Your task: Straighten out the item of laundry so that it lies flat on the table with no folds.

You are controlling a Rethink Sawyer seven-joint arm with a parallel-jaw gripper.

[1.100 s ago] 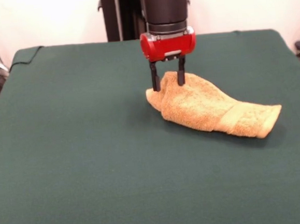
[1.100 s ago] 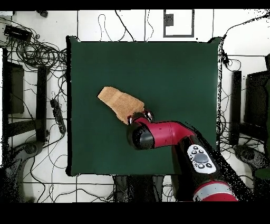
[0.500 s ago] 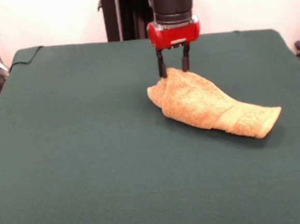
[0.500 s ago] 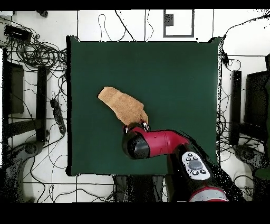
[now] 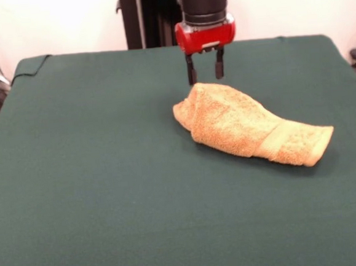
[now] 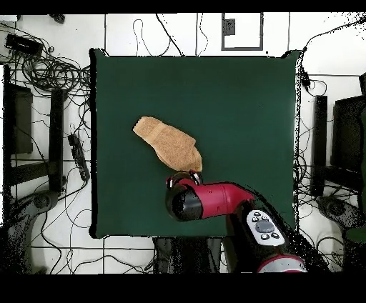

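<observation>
The item of laundry [image 5: 245, 124] is a golden-orange towel, folded and bunched into a long roll right of the middle of the table [image 5: 107, 175]. Its banded hem end points right in the front view. In the overhead view the item of laundry [image 6: 166, 141] lies left of centre on the table [image 6: 243, 107]. My gripper [image 5: 206, 75] hangs just beyond and above the towel's rounded end, open, with nothing between its fingers. From overhead the gripper [image 6: 184, 176] sits just below the towel's lower right end.
Cables [image 6: 43, 71] and dark equipment lie on the floor around the table in the overhead view. A fold of the green cloth bulges at the corner [image 5: 33, 61].
The gripper has drawn back off the towel's rounded end, which it straddled a second ago. The towel has kept its shape and place.
</observation>
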